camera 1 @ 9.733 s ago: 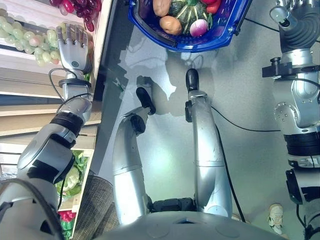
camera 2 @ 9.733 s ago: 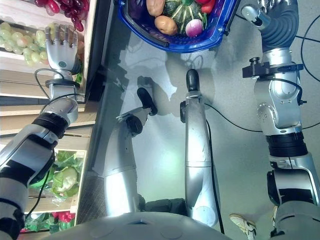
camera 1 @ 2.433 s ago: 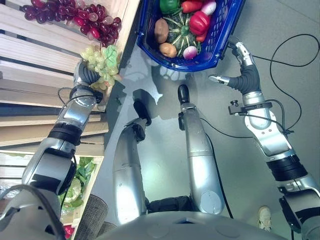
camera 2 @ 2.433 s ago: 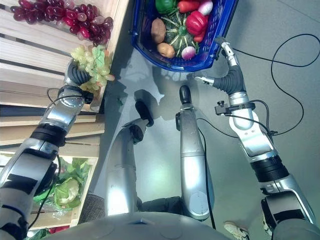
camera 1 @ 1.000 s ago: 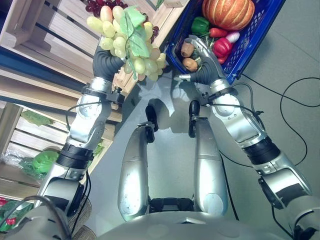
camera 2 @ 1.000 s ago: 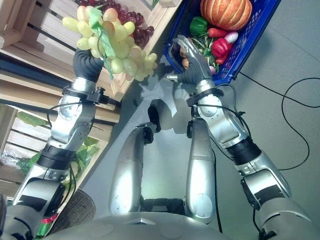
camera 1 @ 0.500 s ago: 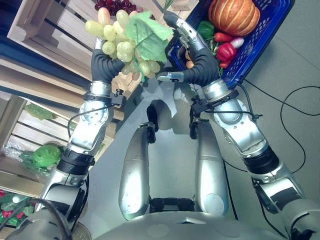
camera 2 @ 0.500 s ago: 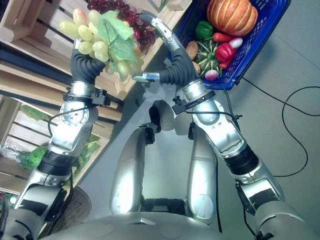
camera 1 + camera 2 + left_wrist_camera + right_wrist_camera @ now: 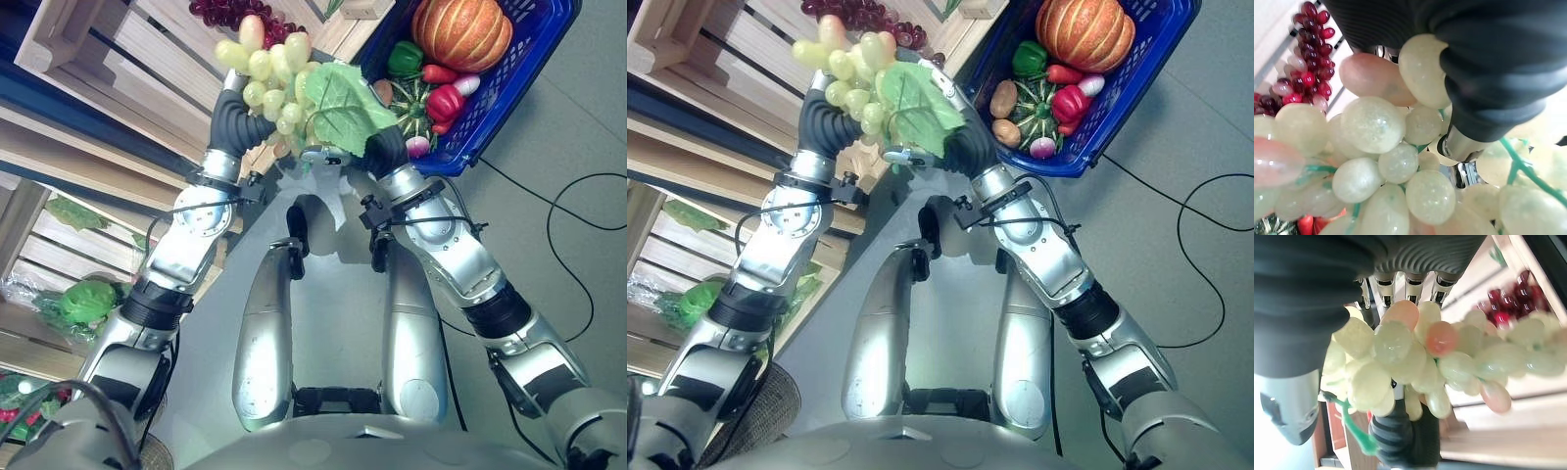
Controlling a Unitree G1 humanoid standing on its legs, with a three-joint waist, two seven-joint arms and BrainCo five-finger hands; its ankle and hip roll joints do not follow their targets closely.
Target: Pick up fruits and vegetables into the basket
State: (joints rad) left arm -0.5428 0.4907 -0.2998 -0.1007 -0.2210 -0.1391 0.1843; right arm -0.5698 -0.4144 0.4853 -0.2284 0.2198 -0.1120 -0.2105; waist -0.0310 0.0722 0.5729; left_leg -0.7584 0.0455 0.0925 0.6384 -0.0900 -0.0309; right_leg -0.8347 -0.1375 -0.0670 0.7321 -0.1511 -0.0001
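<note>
Holding green grapes top centre, left hand curled round, right hand fingers unclear; keeping bunch supported toward basket.

1. The floor is smooth grey, with a bright patch of reflected light above the middle of the eye views.
2. Pale wooden shelving runs along the robot's left — slatted crate-like tiers stepped one below another.
3. A dark blue band edges one tier.
4. Dark red grapes lie on the top tier at its far edge.
5. Leafy green vegetables — some wrapped in clear film — sit in the lower tiers.
</note>
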